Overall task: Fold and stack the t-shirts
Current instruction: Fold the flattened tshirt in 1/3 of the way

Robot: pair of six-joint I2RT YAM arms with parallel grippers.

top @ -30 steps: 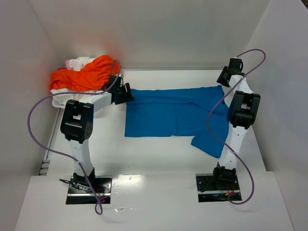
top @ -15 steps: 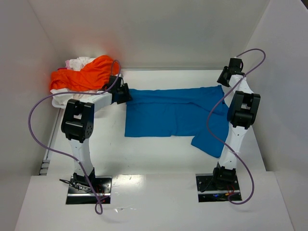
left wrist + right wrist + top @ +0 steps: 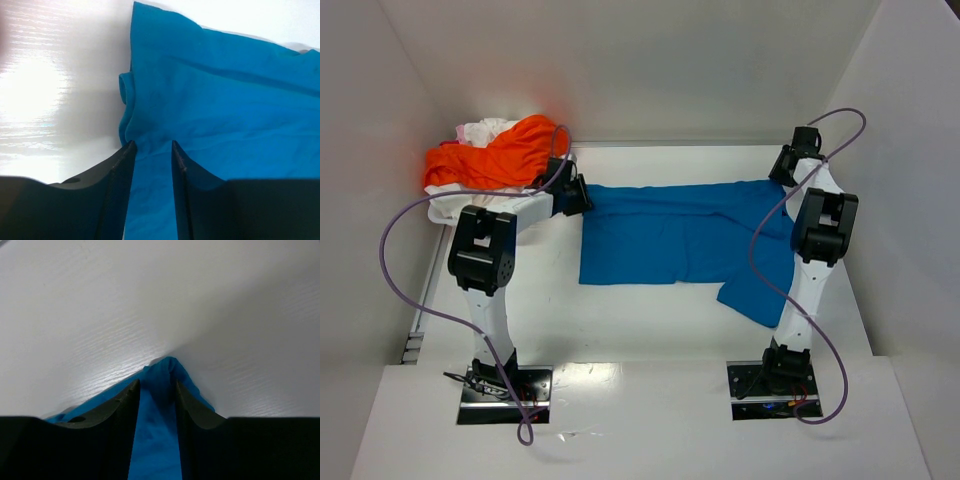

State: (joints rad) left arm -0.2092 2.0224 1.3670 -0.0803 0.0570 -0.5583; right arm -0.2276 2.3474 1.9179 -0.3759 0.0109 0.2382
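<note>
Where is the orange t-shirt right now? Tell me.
Top view: the orange t-shirt lies bunched in the far left corner of the table, over white shirts, just beyond the left claw.

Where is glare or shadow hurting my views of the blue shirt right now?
Left wrist: glare whitens the table left of the blue t-shirt, and the fingers are dark silhouettes. Right wrist: even light, soft shadow at right, shirt corner clear. Top: the orange t-shirt tints the wall.

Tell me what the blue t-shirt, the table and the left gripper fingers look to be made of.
The blue t-shirt: soft matte knit cloth, likely cotton; it creases and rolls at the edge. The table: white glossy board, perhaps laminate; faint grain, bright glare. The left gripper fingers: black matte, probably hard plastic.
</note>
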